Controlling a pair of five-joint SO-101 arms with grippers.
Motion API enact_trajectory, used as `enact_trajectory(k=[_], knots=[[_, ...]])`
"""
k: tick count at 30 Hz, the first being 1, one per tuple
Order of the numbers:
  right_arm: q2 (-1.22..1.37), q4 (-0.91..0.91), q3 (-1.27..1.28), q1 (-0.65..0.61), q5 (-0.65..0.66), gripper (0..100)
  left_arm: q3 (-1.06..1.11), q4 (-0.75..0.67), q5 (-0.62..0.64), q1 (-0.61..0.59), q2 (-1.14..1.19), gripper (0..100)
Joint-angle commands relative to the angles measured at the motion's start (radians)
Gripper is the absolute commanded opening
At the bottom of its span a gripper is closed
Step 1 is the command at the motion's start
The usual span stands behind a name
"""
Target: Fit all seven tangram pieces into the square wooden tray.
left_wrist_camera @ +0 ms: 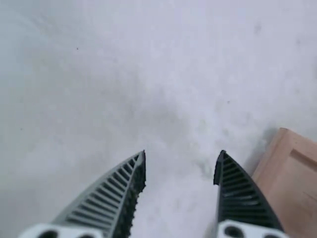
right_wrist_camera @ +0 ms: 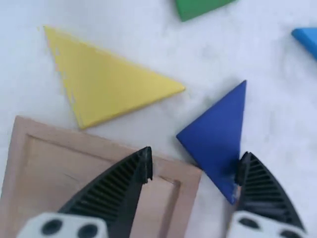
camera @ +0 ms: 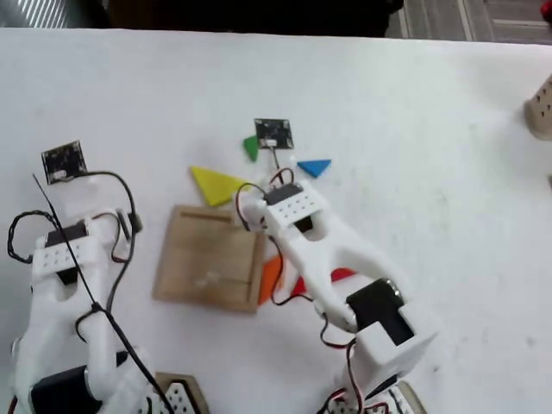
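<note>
The square wooden tray (camera: 211,257) lies between the two arms with no piece inside it. Beyond its far edge are a yellow triangle (camera: 216,184), a green piece (camera: 251,147) and a light blue triangle (camera: 314,166). An orange piece (camera: 271,276) and a red piece (camera: 342,275) lie by the tray's right side, partly under the right arm. My right gripper (right_wrist_camera: 194,166) is open above the tray's far corner (right_wrist_camera: 183,191), one finger (right_wrist_camera: 260,191) over a dark blue triangle (right_wrist_camera: 220,134), with the yellow triangle (right_wrist_camera: 104,84) just ahead. My left gripper (left_wrist_camera: 181,161) is open over bare table beside the tray (left_wrist_camera: 292,173).
A white cloth covers the table (camera: 414,112). A pale perforated object (camera: 541,108) stands at the far right edge. Wires loop around both arms. A brown object (camera: 185,392) sits by the left arm's base.
</note>
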Motion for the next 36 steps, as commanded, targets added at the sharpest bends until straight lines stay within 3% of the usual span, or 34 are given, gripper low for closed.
enact_trajectory(k=[1,17,25,36], knots=[[-0.004,-0.041,-0.043,-0.015,-0.008,27.4,-0.049,-0.002,0.008,0.013,-0.005,23],[0.05,-0.044,-0.066,0.038,-0.008,27.3,-0.049,-0.003,0.008,0.015,-0.005,23],[0.154,0.09,-0.206,0.059,-0.008,27.3,-0.049,0.0,0.008,0.015,-0.005,23],[0.154,0.114,-0.21,0.108,-0.008,26.2,-0.049,-0.002,-0.051,0.015,-0.005,23]])
